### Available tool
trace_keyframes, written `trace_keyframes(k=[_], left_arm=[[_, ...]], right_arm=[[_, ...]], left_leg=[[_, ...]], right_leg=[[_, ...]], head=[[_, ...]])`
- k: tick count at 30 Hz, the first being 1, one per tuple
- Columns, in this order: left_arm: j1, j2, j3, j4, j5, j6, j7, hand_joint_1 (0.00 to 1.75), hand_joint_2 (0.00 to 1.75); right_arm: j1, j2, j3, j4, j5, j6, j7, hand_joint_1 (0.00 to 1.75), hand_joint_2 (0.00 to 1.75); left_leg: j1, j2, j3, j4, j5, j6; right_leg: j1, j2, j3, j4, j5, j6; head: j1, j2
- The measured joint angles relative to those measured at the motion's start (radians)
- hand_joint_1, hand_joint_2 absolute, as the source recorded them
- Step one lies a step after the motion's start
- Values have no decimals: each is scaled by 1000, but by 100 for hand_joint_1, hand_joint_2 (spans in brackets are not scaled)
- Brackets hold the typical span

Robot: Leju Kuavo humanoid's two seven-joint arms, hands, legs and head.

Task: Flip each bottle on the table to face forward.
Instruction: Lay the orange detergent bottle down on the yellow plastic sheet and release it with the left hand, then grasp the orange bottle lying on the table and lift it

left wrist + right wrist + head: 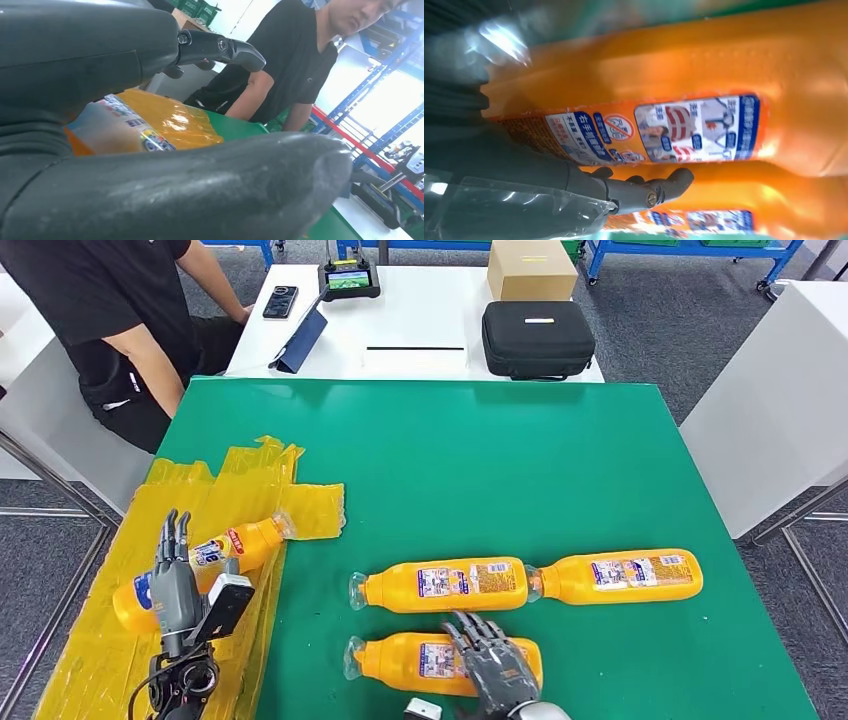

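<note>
Four orange bottles lie on their sides on the green table [560,460]. One bottle [245,545] rests on the yellow sheet [250,485] at the left. My left hand [172,575] lies over it with straight fingers; the left wrist view has this bottle [150,125] between the thumb and the raised fingers [220,50], a gap above it. My right hand [497,665] is open over the nearest bottle [405,658], and its fingers [649,189] stretch past the far side of that bottle [674,65]. Two more bottles [440,585] [620,577] lie end to end just beyond.
A person in black [110,310] sits at the far left by a white table [420,315], which holds a phone, a tablet, a black case [538,337] and a cardboard box [532,268]. A white cabinet [780,390] stands at the right.
</note>
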Motion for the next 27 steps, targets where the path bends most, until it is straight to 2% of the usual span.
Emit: trace_keyframes(k=[3, 12, 16, 22, 27], left_arm=[[1, 6, 0, 0, 10, 0, 0, 0, 0], [3, 16, -7, 0, 51, -1, 0, 0, 0], [3, 19, -18, 0, 59, -1, 0, 0, 0], [3, 26, -33, 0, 99, 3, 0, 0, 0], [4, 35, -46, 0, 119, 4, 0, 0, 0]], right_arm=[[2, -41, 21, -28, -17, 12, 16, 0, 175], [-4, -120, 80, -82, -60, 46, 42, 0, 175], [-8, -146, 95, -94, -74, 51, 41, 171, 175], [-31, -178, 118, -97, -109, 53, 15, 175, 175], [-56, -184, 136, -89, -118, 53, 6, 175, 175]], left_leg=[[0, 0, 0, 0, 0, 0], [0, 0, 1, 0, 0, 0], [0, 0, 1, 0, 0, 0], [0, 0, 1, 0, 0, 0], [0, 1, 1, 0, 0, 0]], right_leg=[[0, 0, 0, 0, 0, 0], [0, 0, 0, 0, 0, 0], [0, 0, 0, 0, 0, 0], [0, 0, 0, 0, 0, 0], [0, 0, 1, 0, 0, 0]], head=[[0, 0], [0, 0], [0, 0], [0, 0], [0, 0]])
